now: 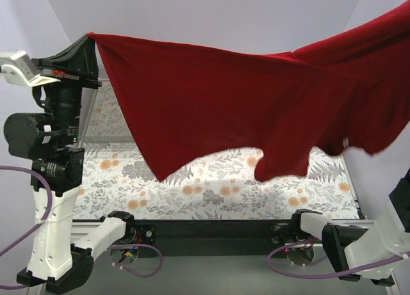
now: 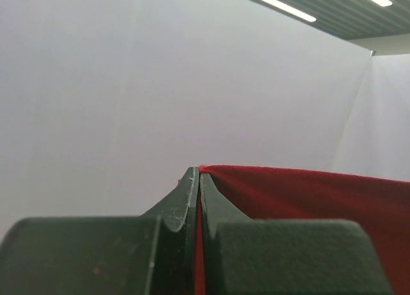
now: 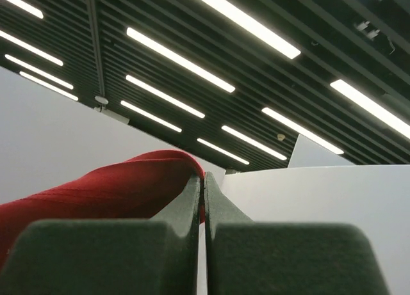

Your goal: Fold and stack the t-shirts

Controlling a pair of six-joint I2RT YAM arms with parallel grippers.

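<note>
We hold the red shirt [image 1: 243,103] up in the air, spread wide between our two arms and well above the desk [image 1: 211,186] with its flowered cover. Our left fingers [image 2: 189,192] are pressed together on one corner of the shirt. A thin strip of red cloth shows between them, and the rest runs off to the right against a white wall [image 2: 128,84]. Our right fingers [image 3: 194,196] are closed too, with red cloth pinched at their tips and bulging away to the left under the ceiling lights [image 3: 243,21]. From above, the shirt leaves the picture at the upper right, so that grip is hidden there. The lower edge hangs in uneven folds, apart from the desk.
</note>
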